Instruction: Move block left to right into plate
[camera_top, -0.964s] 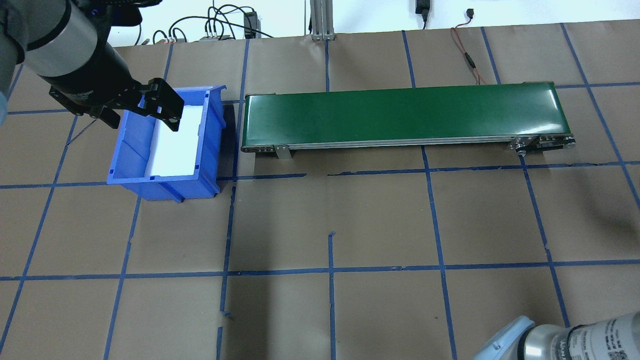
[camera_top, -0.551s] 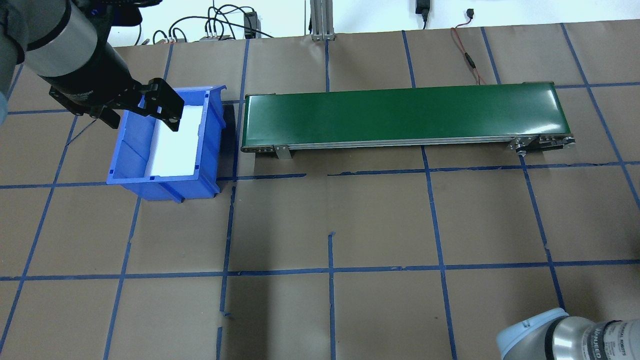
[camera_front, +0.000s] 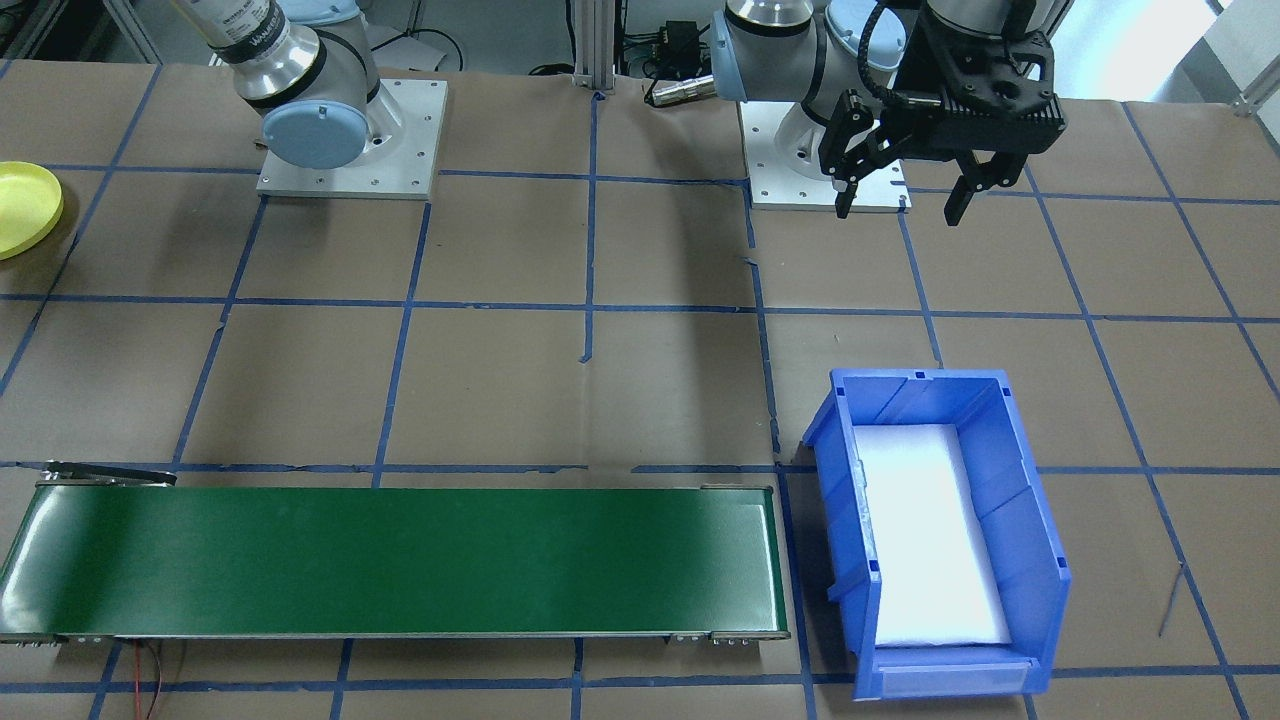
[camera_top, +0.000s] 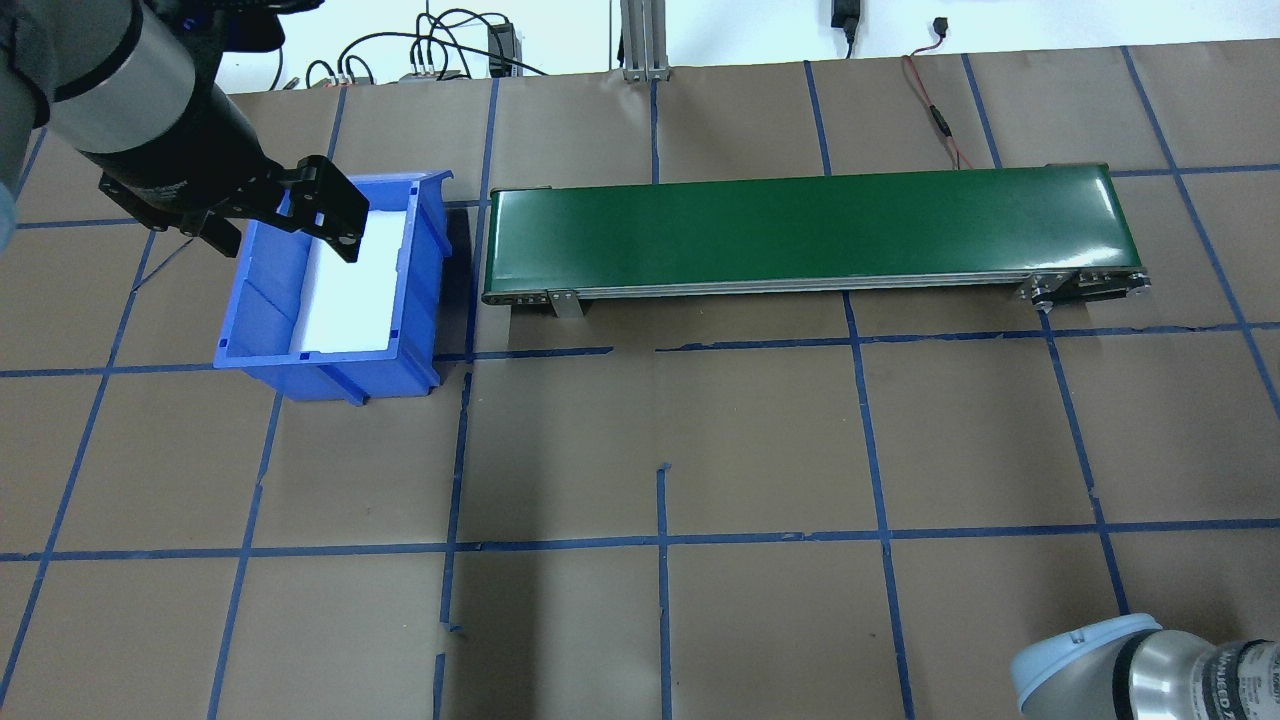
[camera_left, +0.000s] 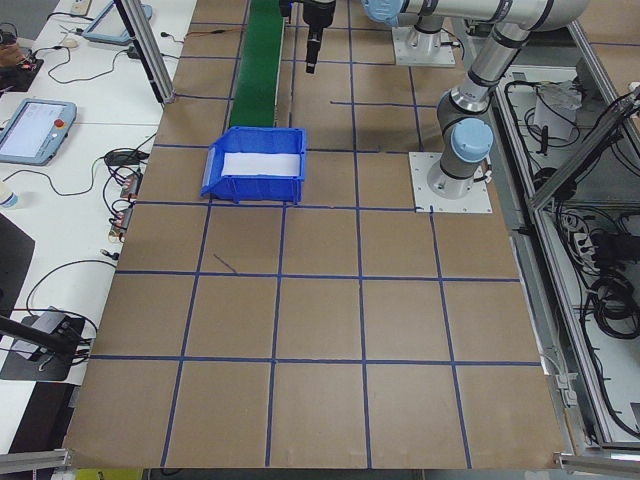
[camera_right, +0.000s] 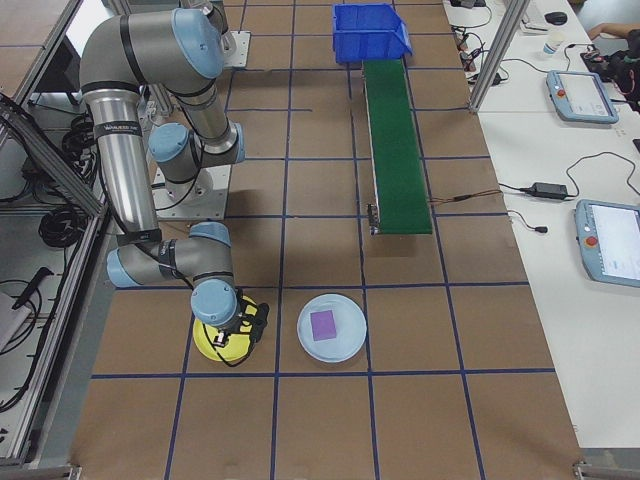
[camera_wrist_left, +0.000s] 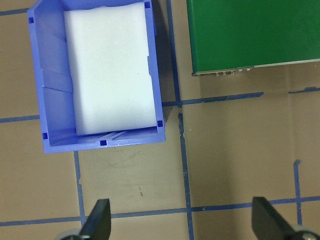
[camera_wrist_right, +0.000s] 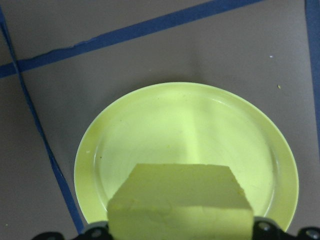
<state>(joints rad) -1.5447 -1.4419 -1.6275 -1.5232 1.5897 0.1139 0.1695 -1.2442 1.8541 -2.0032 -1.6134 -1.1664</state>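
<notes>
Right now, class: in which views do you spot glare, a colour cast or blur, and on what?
Overhead: glare streaks the belt's right end. Front-facing: the foam in the bin is washed out white. Right wrist: the block looks soft at close range and tinted as yellow as the plate.

Bench (camera_top: 760, 440): matt brown paper-like cover w/ blue tape lines. Plate (camera_wrist_right: 185, 150): smooth yellow plastic, slight sheen. Block (camera_wrist_right: 180, 202): matt yellow, foam-like look. Blue bin (camera_front: 1030, 520): smooth plastic, white foam-looking pad inside. Conveyor belt (camera_top: 800, 225): green, semi-glossy, metal side rail. Left tool (camera_front: 905, 190): matt black. Arm joints: brushed metal w/ pale blue plastic caps.
</notes>
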